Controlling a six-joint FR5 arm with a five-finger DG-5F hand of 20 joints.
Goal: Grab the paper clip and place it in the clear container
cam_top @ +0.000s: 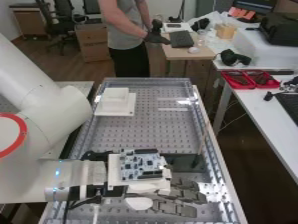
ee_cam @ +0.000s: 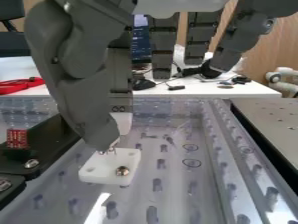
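Stretching segmented fingers [cam_top: 174, 208] nearly straight, the hand [cam_top: 151, 186] overhangs a perforated bench [cam_top: 153, 132], hold unclear.

Open stretch of perforated counter [cam_top: 143, 134] between the stepped white block [cam_top: 114, 103] and the hand [cam_top: 183, 196], dark block [cam_top: 184, 161] standing in that stretch's near right, transparent side wall [cam_top: 211, 150] bounding the right, small bolted white block [ee_cam: 110, 171] near the thumb tip.
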